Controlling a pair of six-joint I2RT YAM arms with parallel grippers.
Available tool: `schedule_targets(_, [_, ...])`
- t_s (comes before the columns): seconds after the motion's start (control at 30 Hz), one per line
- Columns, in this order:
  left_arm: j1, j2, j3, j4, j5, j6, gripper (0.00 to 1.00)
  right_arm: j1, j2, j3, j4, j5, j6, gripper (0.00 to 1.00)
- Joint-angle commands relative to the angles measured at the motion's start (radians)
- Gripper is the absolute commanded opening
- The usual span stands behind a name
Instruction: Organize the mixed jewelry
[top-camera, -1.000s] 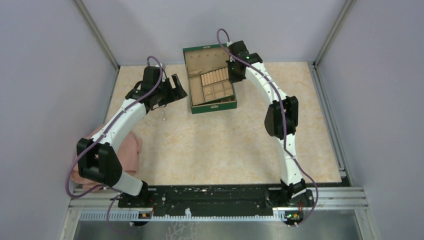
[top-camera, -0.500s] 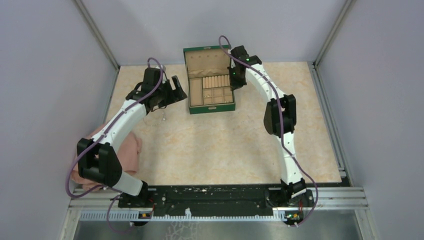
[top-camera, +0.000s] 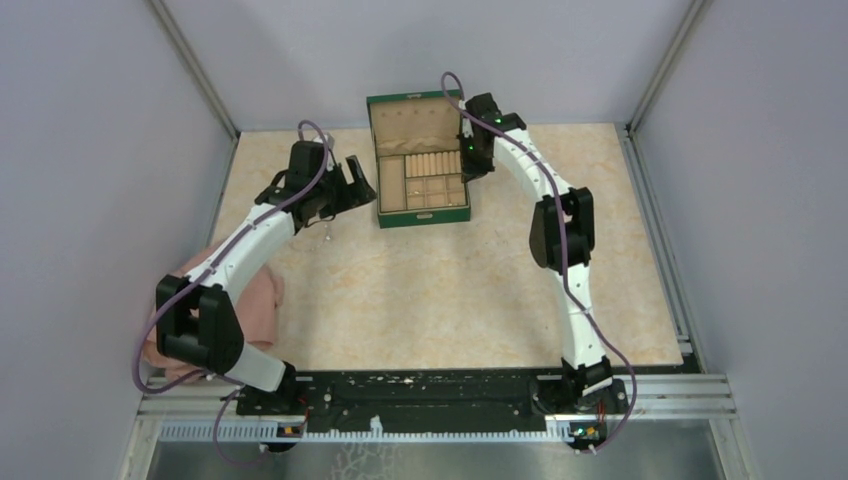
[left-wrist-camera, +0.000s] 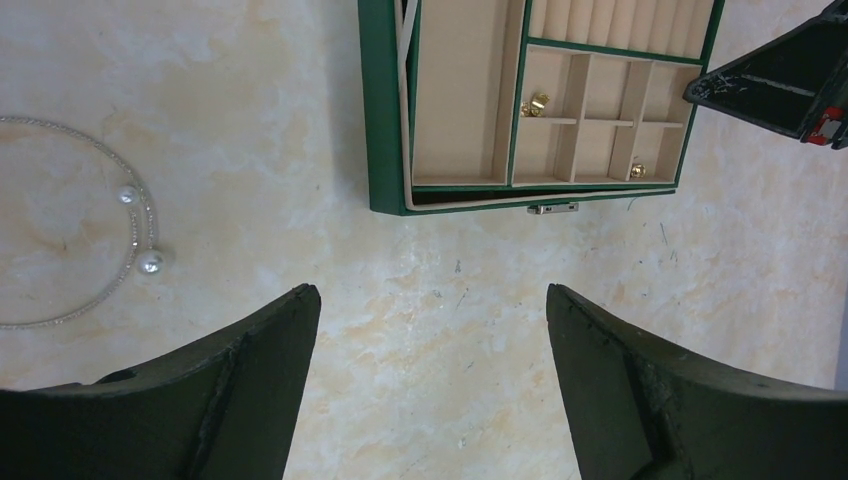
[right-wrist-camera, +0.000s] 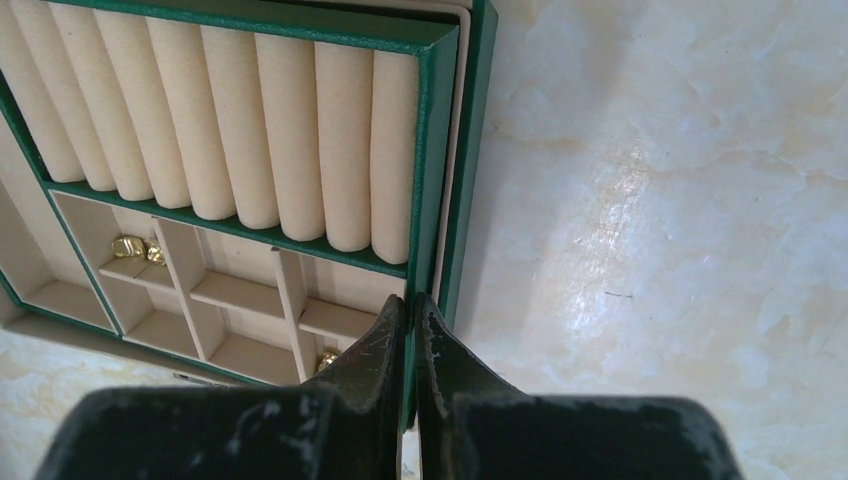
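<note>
The left pincer (left-wrist-camera: 430, 300) hangs wide open and empty above bare desk (top-camera: 430, 280), just left of the green box (left-wrist-camera: 385, 110). The likely next pick is the thin chain loop (left-wrist-camera: 150, 262) with two pearl beads, lying on the desk near it, outside the box. It would do best to shift over, straddle the wire by the beads and close right at the surface. Farther on, the box holds a gold piece (left-wrist-camera: 537, 103) in one small compartment and another gold speck (left-wrist-camera: 637, 170) in the front corner one; the ring rolls (right-wrist-camera: 250, 130) look bare. The right pincer (right-wrist-camera: 410, 305), closed on the right edge of the inner tray, sits at the box's right wall.
</note>
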Motion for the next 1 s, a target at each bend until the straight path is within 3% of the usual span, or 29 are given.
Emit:
schedule_targets(0.0, [-0.020,0.044,-0.027,0.130,0.012,0.017,0.89,0.009,-0.034,-0.015,0.027,-0.046,0.006,0.00])
schedule_targets(0.1, [-0.032,0.051,-0.063,0.215,0.003,0.020,0.87,0.009,-0.073,-0.053,0.064,-0.062,0.001,0.01])
schedule_targets(0.27, [-0.039,0.062,-0.105,0.330,-0.001,0.055,0.86,0.009,-0.181,-0.172,0.165,-0.043,0.004,0.23])
schedule_targets(0.57, [-0.040,0.139,-0.093,0.451,-0.003,0.114,0.86,0.005,-0.372,-0.485,0.382,0.032,0.055,0.38])
schedule_targets(0.8, [-0.041,0.188,-0.165,0.610,0.003,0.162,0.83,-0.005,-0.362,-0.568,0.443,-0.048,0.086,0.41])
schedule_targets(0.97, [-0.041,0.203,-0.187,0.619,0.017,0.151,0.77,-0.007,-0.356,-0.597,0.447,-0.053,0.088,0.41])
